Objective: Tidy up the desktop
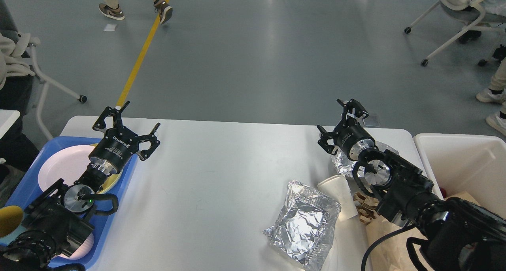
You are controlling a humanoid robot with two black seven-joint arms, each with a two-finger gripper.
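The desktop (pixel 221 176) is a white tabletop with rounded corners. On its right part lie a crumpled foil sheet (pixel 304 225), a tipped white paper cup (pixel 340 196), brown paper (pixel 381 239) and a second foil lump (pixel 343 163) under my right arm. My left gripper (pixel 136 118) hangs open over the far left of the desktop, next to the blue tray, with nothing between its fingers. My right gripper (pixel 336 118) stands open and empty above the far right of the desktop.
A blue tray (pixel 27 188) at the left holds a pink plate (pixel 63 164) and a yellow dish (pixel 8 221). A white bin (pixel 466 164) stands at the right. Wheeled chairs and a walking person's feet (pixel 134 10) are on the floor beyond.
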